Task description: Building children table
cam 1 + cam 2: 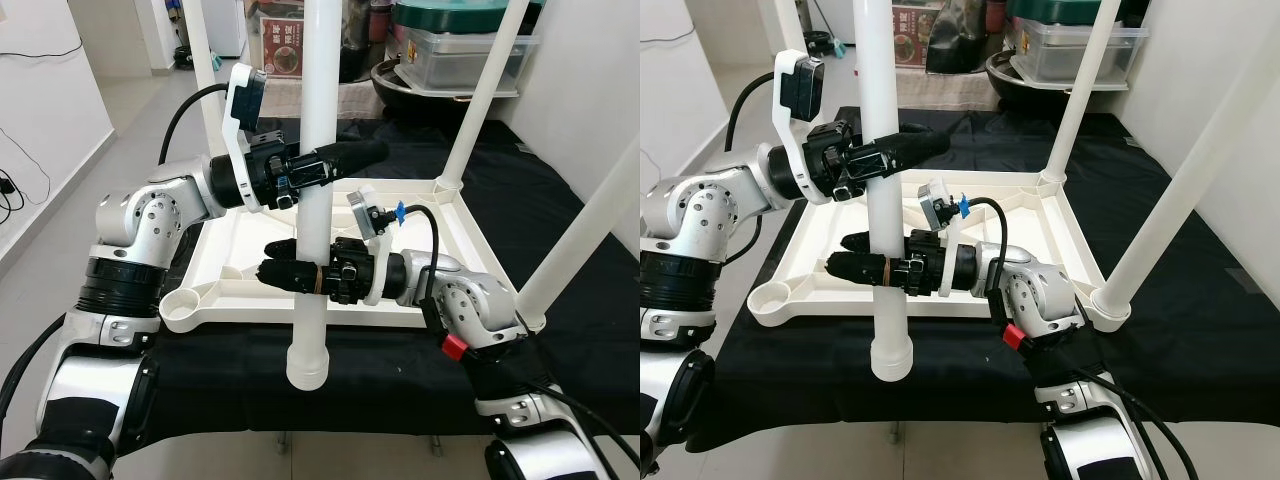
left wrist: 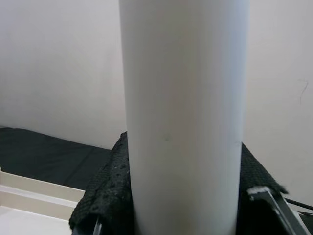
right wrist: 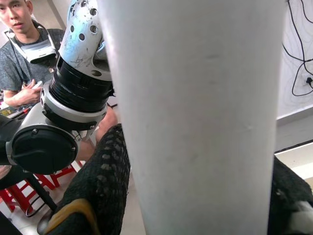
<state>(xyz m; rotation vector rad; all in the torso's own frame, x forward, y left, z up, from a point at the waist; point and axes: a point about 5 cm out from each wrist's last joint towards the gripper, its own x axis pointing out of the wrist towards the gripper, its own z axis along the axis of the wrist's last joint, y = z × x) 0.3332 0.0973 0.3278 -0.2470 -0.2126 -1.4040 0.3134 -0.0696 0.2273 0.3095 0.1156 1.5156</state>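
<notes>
An upturned white table top (image 1: 400, 316) lies on a black cloth (image 1: 560, 190). Three white legs stand in its corners: back left (image 1: 205, 80), back right (image 1: 482, 100), front right (image 1: 590, 230). A fourth white leg (image 1: 322, 90) is held upright over the table's front edge, its collared lower end (image 1: 307, 368) hanging just past the rim. My left gripper (image 1: 365, 155) is shut on it higher up; my right gripper (image 1: 275, 272) is shut on it lower down. The round front-left corner socket (image 1: 186, 302) stands open to the left of the held leg. Black pads (image 2: 105, 191) and a finger (image 3: 102, 181) press the leg.
Stacked plastic boxes and a dark pot (image 1: 460, 50) stand behind the table. A tiled floor (image 1: 60, 200) and a white wall run along the left. A seated person (image 3: 24, 44) is off to my left side.
</notes>
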